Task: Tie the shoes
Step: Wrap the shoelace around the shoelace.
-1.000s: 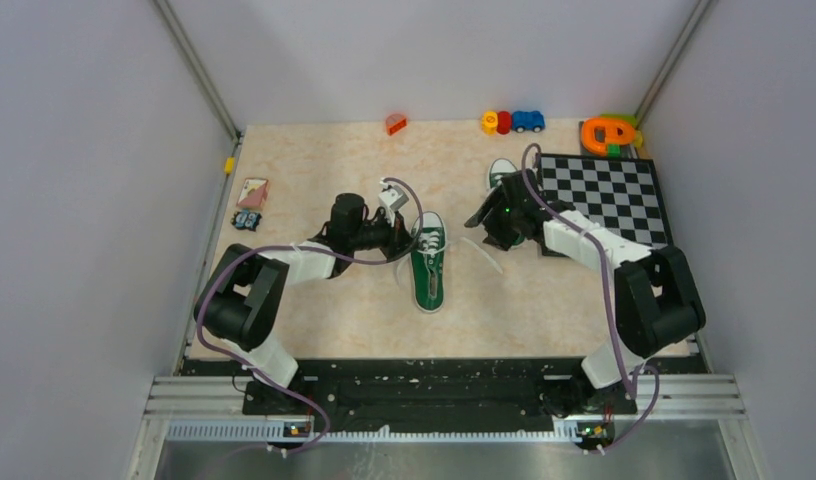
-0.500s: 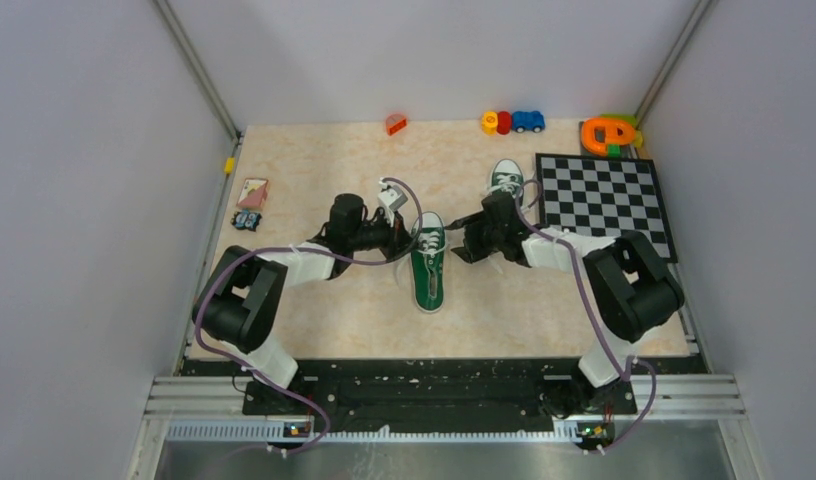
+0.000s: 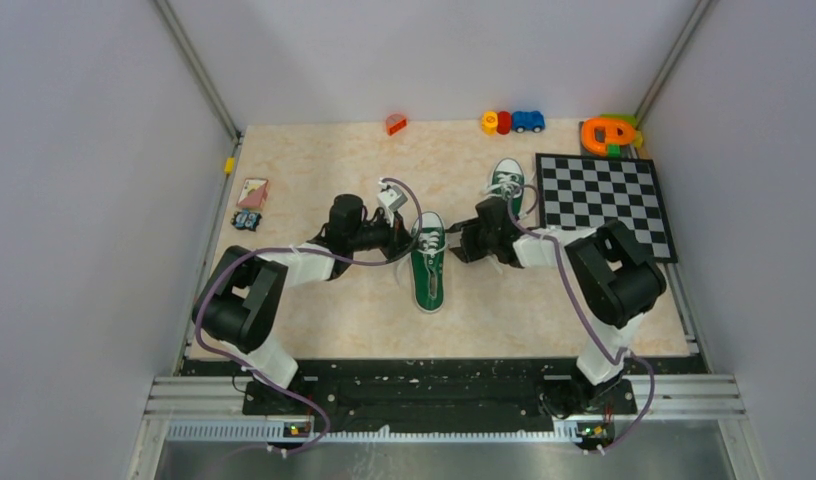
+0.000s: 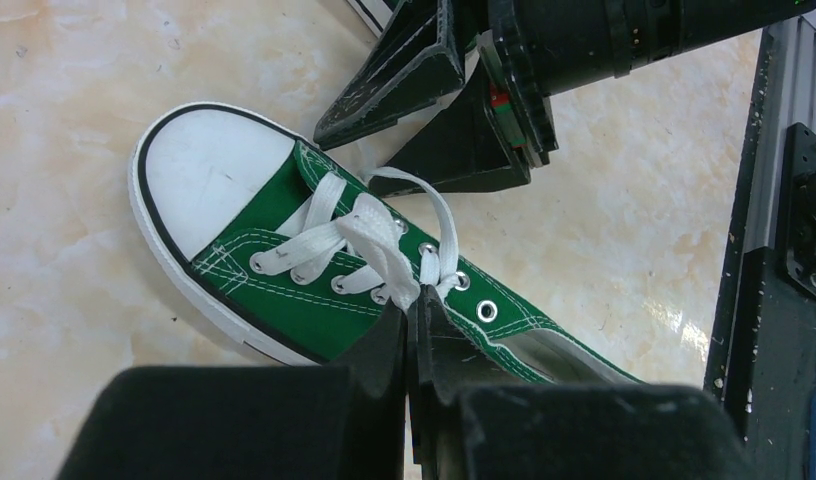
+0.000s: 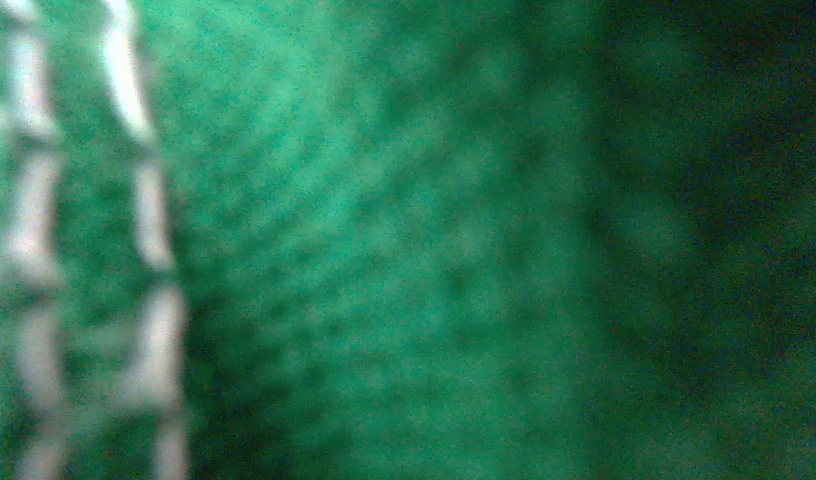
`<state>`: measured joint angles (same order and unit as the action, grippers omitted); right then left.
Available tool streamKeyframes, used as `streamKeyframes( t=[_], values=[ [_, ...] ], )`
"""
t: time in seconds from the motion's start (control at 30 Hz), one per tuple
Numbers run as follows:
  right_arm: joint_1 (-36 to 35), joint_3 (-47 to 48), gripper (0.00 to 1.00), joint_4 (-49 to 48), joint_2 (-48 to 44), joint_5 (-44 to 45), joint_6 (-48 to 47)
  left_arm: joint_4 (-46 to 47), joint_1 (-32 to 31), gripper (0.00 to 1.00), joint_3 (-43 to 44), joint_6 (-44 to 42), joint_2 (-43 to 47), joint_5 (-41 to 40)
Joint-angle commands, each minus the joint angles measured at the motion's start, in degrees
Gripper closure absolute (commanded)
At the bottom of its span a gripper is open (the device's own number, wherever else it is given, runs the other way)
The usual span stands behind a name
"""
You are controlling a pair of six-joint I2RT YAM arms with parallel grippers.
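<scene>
Near the middle of the desk (image 3: 314,160) lies one green shoe (image 3: 429,270), its white toe pointing away from the arms, and an arm reaches to it from each side. The left end effector (image 4: 412,312) is pinched tight on the white lace (image 4: 379,235), just below the spot where the strands bunch together over the tongue. From that bunch a single loop arches out toward the right end effector (image 4: 349,160), whose two dark fingers stand apart with the white lace between their tips, right beside the shoe's far flank. Its own wrist camera shows only blurred green canvas and a line of pale stitching, so it must be pressed very close to the side of the shoe.

As I judge it, the work is early. The lace is threaded through the eyelets and some first crossing or gathering seems to sit at the middle, but I see no finished bow: one loop, one strand held, and the upper eyelets lie bare. Forming the second loop, passing it through and pulling tight all look left to do.

The second shoe (image 3: 506,182) sits farther back, just beside the chessboard (image 3: 604,200), with neither arm on it. It is too small from above to tell whether its lace is knotted; I take it as waiting its turn.
</scene>
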<state>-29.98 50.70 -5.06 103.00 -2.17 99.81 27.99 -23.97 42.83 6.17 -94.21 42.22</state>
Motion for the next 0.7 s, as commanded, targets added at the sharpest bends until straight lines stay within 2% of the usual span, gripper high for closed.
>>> streamKeyframes(
  t=[0.0,0.07,0.2,0.27,0.33,0.5,0.6,0.67],
  values=[
    [-1.6,2.3,0.52,-2.8,2.9,3.3,3.1,3.1,0.4,1.0,-0.4,0.3,1.6,0.7],
    [-2.3,3.1,0.58,-2.8,3.8,4.4,4.0,3.3,0.4,1.0,-0.4,0.3,1.4,0.7],
    [-3.2,1.3,0.86,-6.0,3.6,7.7,6.3,3.4,0.5,1.0,-0.2,0.3,1.0,0.5],
    [-3.2,-0.4,0.97,-5.9,-0.6,12.0,4.4,3.4,0.5,1.0,0.0,0.2,0.9,0.7],
    [-2.6,-0.4,1.0,-4.9,-3.9,14.0,-1.6,3.2,0.5,1.0,0.2,0.0,1.0,0.8],
    [-0.3,-1.7,1.0,-15.1,-8.0,7.7,-17.2,2.2,0.5,1.0,0.7,-1.2,0.9,0.9],
    [1.4,-4.2,1.0,-24.3,-9.1,-0.7,-24.4,1.4,0.5,1.0,1.1,-1.9,1.0,1.0],
    [3.2,-7.7,1.0,-32.1,-9.3,-6.3,-24.6,0.9,0.5,1.0,1.3,-2.2,1.1,1.2]
  ],
)
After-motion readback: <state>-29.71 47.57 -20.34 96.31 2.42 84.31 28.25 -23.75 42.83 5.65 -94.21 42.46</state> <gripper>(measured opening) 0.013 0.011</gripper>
